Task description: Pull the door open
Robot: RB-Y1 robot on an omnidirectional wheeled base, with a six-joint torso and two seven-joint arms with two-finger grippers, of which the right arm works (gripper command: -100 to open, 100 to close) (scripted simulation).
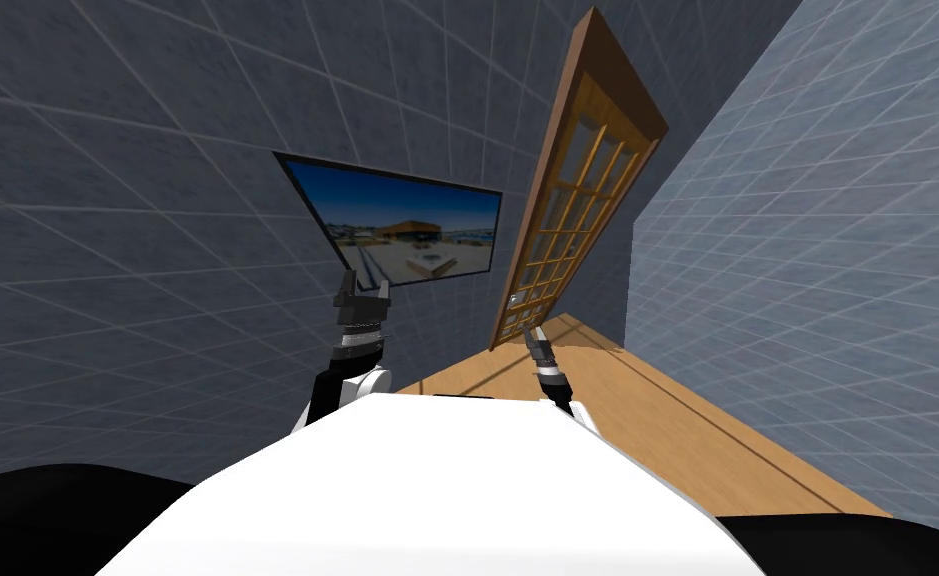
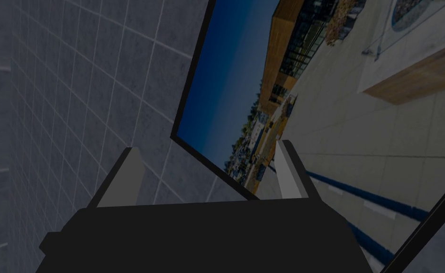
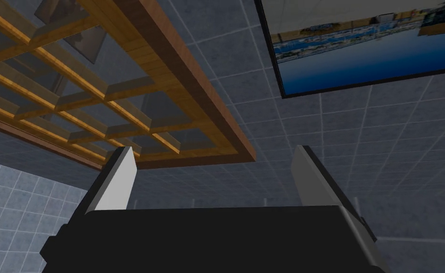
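The wooden door [image 1: 582,200] with a grid of glass panes stands closed ahead, flush in its frame on the wall. A small pale handle [image 1: 513,298] shows on its near edge, low down. My right gripper [image 1: 530,333] hangs just below that handle, close to the door's edge. In the right wrist view that gripper [image 3: 213,149] is open with nothing between its fingers, and the door [image 3: 122,90] lies beyond them, apart. My left gripper [image 1: 361,290] is raised in front of the wall picture, and in its own wrist view the gripper [image 2: 208,146] is open and empty.
A black-framed picture [image 1: 407,225] of a blue sky and buildings hangs on the grey tiled wall left of the door. A paler tiled wall [image 1: 807,250] closes the right side. Wooden floor [image 1: 657,400] runs from me to the door.
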